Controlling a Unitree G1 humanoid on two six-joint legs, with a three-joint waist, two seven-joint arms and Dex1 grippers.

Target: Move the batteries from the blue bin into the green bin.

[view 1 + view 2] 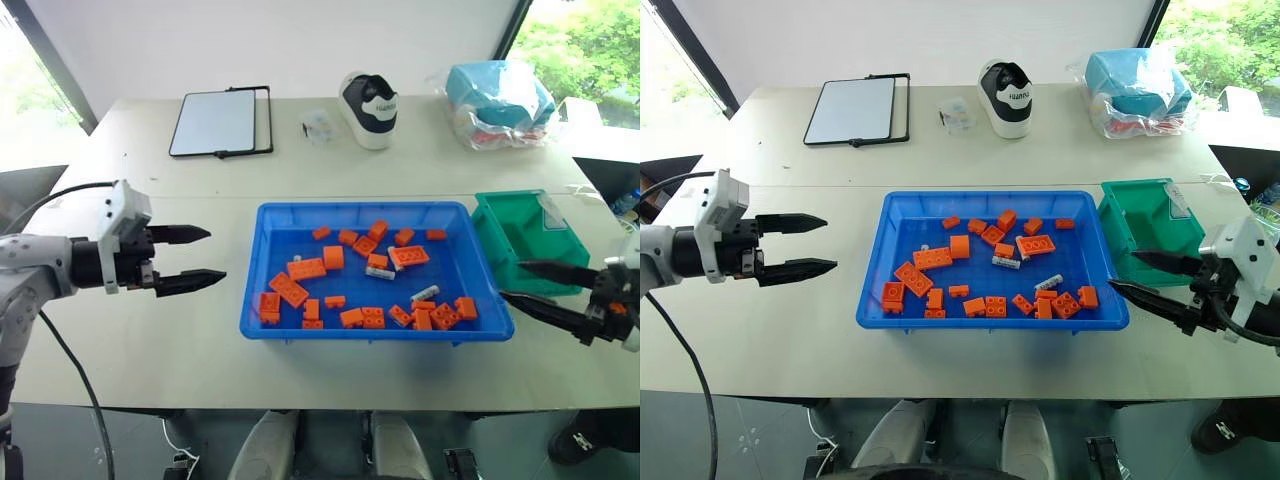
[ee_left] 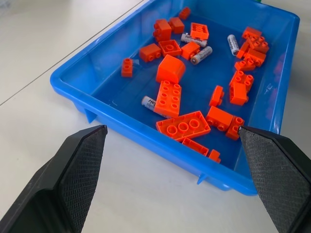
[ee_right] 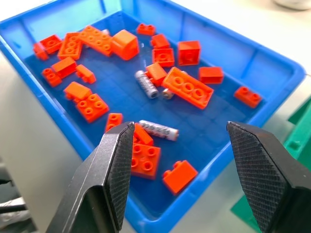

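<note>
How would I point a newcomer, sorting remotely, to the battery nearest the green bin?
Find the blue bin mid-table, full of orange bricks. Go to its front corner nearest the green bin. There the battery lies slanted above a brick cluster: slim, smooth and silver-white, unlike the studded orange pieces around it.

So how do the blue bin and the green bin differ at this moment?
The wide, shallow bright-blue plastic bin holds orange toy bricks and slim silver batteries; the small green plastic bin is narrower and deeper and holds no bricks. The blue one sits centrally, the green at its right end. Both are rectangular and rest on the table.
</note>
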